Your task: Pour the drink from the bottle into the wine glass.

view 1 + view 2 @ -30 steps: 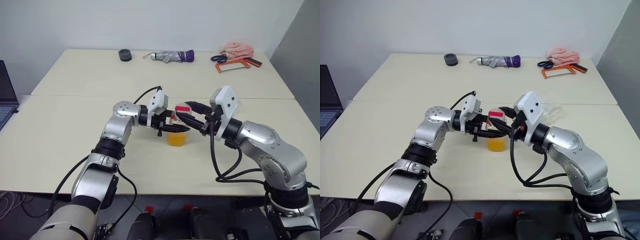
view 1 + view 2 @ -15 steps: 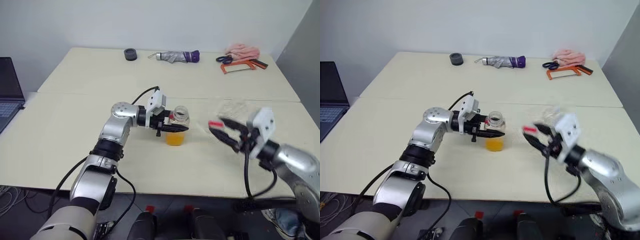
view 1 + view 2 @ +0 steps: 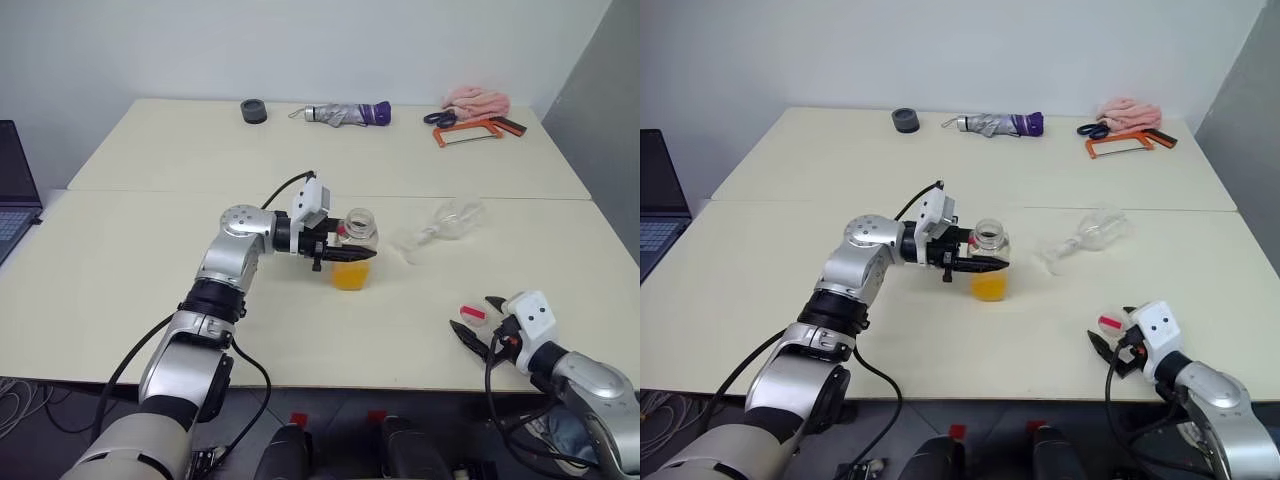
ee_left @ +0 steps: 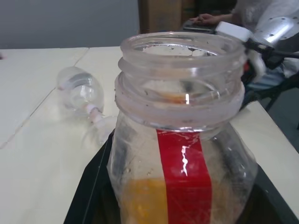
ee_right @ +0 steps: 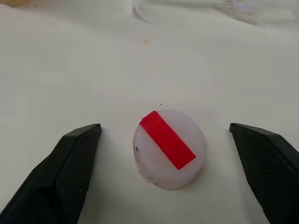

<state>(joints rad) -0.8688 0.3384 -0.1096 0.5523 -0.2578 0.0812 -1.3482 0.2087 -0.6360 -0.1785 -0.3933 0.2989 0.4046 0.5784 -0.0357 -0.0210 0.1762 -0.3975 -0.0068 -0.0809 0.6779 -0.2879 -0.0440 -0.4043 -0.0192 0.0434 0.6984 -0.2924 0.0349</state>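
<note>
Bottle (image 4: 180, 154) clear squarish plastic, uncapped, round white cap (image 5: 169, 148) red-striped

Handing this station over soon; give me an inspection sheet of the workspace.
Surface: cream table, two tops joined.
Job's things: bottle upright, uncapped, part full of orange drink; cap lying on the table; wine glass on its side.
Clutter: umbrella, black ring, scissors, orange saw, pink cloth at the far edge.
Grippers: left gripper shut on bottle; right gripper open around cap.
Cables: black, along both arms.
Surroundings: laptop, white wall.
</note>
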